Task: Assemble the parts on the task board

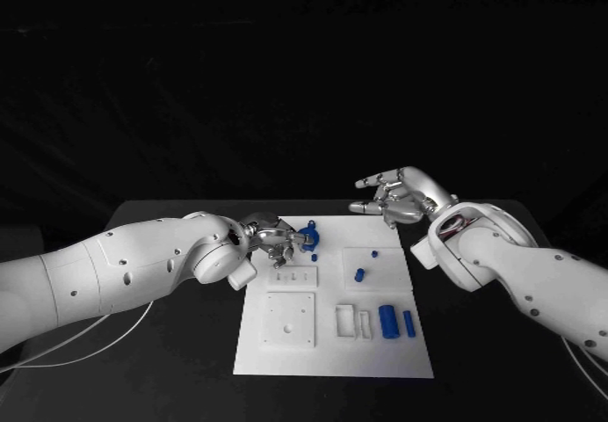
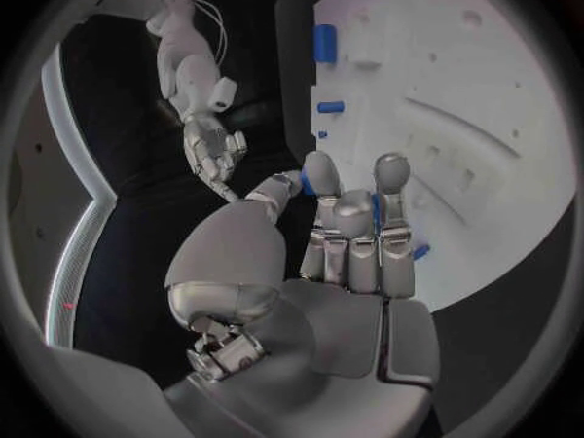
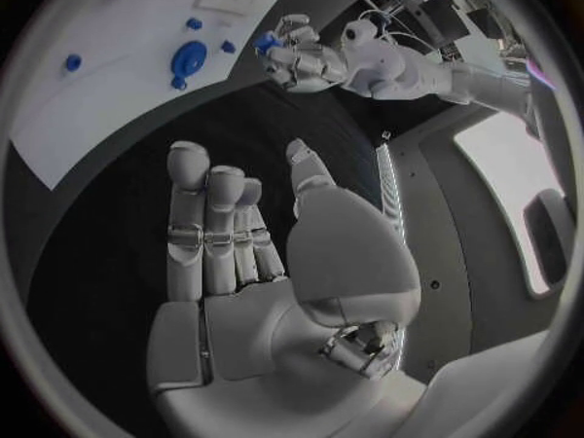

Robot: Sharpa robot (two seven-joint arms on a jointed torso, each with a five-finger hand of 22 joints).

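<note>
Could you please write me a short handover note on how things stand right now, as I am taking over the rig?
Left robot hand: over the far left part of the white rectangular task board, fingers around a small blue plastic part; whether that part is already seated cannot be told.
Right robot hand: open, holding nothing, raised beyond the board's far right corner.
On the board: two blue cylindrical parts lying side by side near the right edge, and small blue pieces in the middle right.
Done: nothing clearly finished.
Left: place the held part, then assemble the loose blue ones.
</note>
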